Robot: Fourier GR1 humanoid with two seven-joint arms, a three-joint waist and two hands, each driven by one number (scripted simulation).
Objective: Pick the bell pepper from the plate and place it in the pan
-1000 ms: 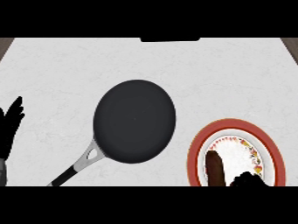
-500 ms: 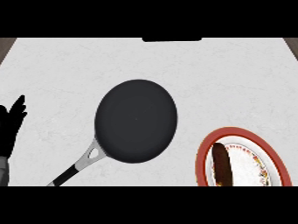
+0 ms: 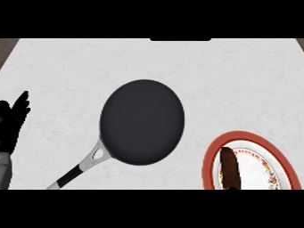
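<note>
Bell pepper (image 3: 230, 171) lies on the plate (image 3: 243, 136), not yet picked; the right hand, out of view, must grasp it for the pan (image 3: 141, 122), while the left hand (image 3: 6, 127) rests open.

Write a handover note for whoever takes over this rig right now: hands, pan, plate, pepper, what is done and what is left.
Left hand: open, fingers up, resting at the view's left edge, holding nothing.
Right hand: not in view.
Pan: mid-counter, handle toward the lower left, nothing in it.
Plate: lower right, cut off by the view's lower edge; a dark brown item, likely the bell pepper, lies on its left part.
Done: nothing visible.
Left: grasp the item and place it in the pan.
</note>
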